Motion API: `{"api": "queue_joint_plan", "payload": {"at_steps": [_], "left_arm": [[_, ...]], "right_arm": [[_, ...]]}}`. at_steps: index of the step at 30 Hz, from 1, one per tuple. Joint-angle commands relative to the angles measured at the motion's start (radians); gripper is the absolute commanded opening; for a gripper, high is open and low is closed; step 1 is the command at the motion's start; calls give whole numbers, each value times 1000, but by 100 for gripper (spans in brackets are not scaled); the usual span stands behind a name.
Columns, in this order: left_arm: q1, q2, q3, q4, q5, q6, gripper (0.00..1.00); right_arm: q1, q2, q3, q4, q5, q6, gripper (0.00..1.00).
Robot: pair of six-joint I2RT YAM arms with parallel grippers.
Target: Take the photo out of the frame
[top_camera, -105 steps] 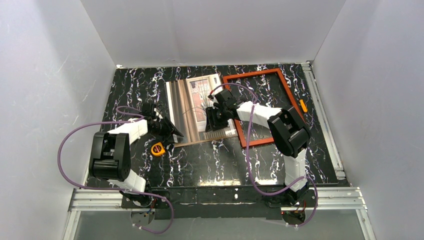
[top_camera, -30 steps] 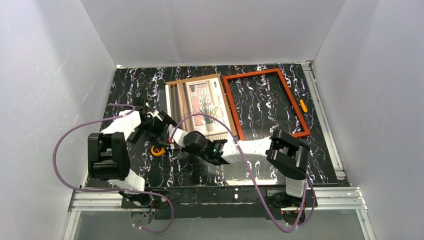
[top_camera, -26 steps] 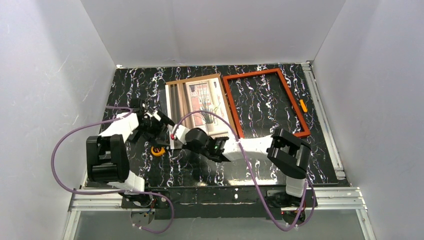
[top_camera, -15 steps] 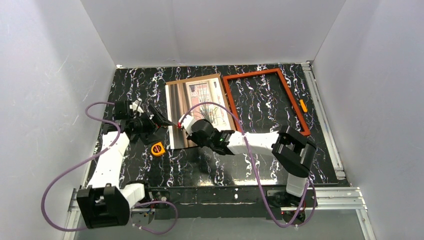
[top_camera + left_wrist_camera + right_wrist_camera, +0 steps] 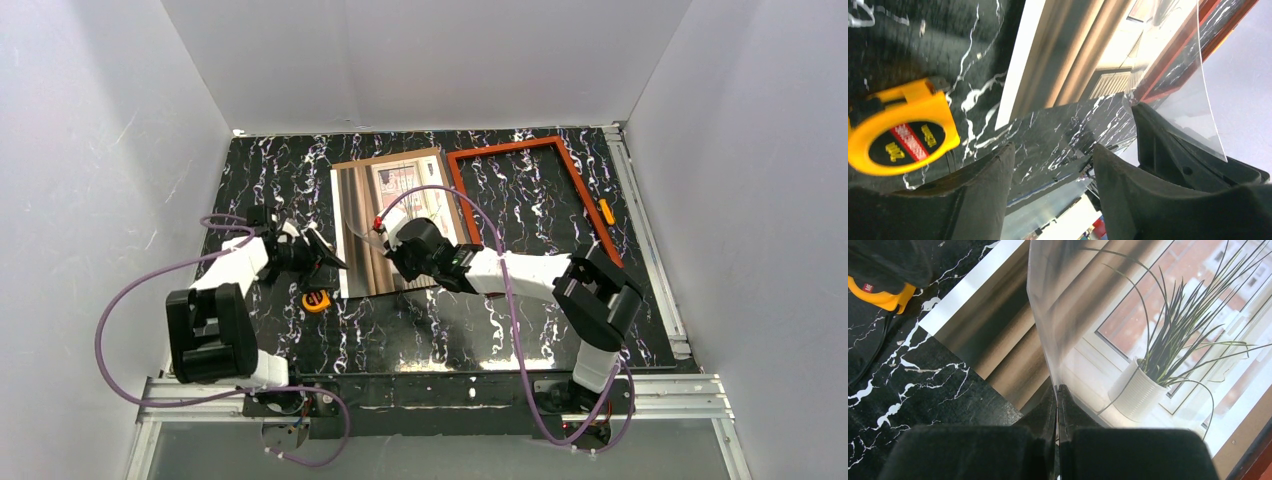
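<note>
The photo (image 5: 360,210) lies face up on the black marble table, out of the frame (image 5: 500,148), which lies empty to its right. My right gripper (image 5: 388,236) is over the photo's near half. It is shut on the edge of a clear plastic sheet (image 5: 1073,315) that curves up from its jaws (image 5: 1057,387) above the curtains and plant of the photo (image 5: 993,320). My left gripper (image 5: 325,256) hovers at the photo's near left corner. Its jaws (image 5: 1052,150) are apart with nothing between them. The clear sheet (image 5: 1178,100) and the photo (image 5: 1073,60) show beyond them.
A yellow tape measure (image 5: 316,299) lies on the table just near of the left gripper, also as the tape measure (image 5: 898,132) in the left wrist view. A small orange tool (image 5: 606,212) lies right of the frame. White walls enclose the table on three sides.
My right gripper has carried the clear sheet from the photo's near left corner farther in over the photo. The left arm has pulled back and resettled, and its jaws have narrowed.
</note>
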Motion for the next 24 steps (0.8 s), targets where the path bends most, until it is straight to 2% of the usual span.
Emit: {"api": "queue_joint_plan", "payload": {"at_steps": [1,6,12,16,21,24], "left_arm": [[4,63,-5,20,64,44,54],[5,188,36,-19,58,104,50],[5,254,53,-39,39,150,58],[4,297,63,-52,41,159,58],[4,324,45,6,94,130,53],[4,334,36,43,119,105,46]], "right_arm": [[-12,-21,25,-24,-45,56,1],[-12,-6,50,-30,-56,50,1],[-12,-3,69,-35,-63,45,1],[-12,4,71,-36,-62,40,1],[-12,12,71,-36,-66,42,1],[-12,25,77,-38,-69,43,1]]}}
